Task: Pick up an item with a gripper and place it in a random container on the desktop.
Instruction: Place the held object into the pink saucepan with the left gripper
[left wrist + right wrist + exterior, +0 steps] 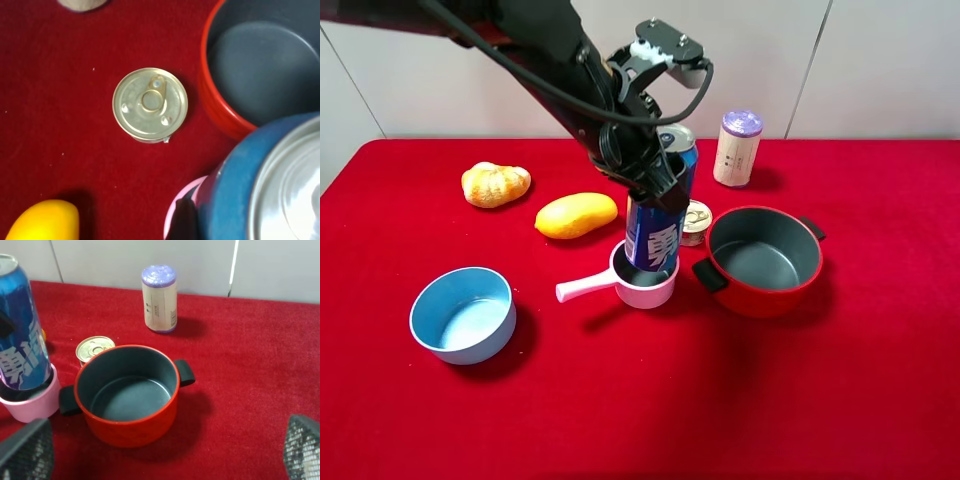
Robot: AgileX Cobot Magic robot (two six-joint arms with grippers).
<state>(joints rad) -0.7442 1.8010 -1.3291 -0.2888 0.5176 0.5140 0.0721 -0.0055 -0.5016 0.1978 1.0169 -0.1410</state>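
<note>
The tall blue can (pixel 656 235) is held slightly tilted, still being lowered into the small pink saucepan (pixel 642 291), whose handle points left on the red cloth desktop (pixel 640 400). My left gripper (pixel 658 183) reaches in from the upper left and is closed around the can's upper half. In the left wrist view the can's silver top (pixel 287 190) fills one corner above the pan's rim (pixel 172 210); a dark fingertip shows at the bottom edge. In the right wrist view the can (pixel 20 340) and pan (pixel 35 402) sit at the left. My right gripper (pixel 162 452) is open and empty, well above the cloth.
A red two-handled pot (pixel 763 258) stands right of the saucepan, with a short pull-ring tin (pixel 696 222) between them at the back. A cream cylinder with a purple cap (pixel 737 148) is behind. A yellow fruit (pixel 576 215), a bread roll (pixel 495 184) and a light blue bowl (pixel 462 314) lie left.
</note>
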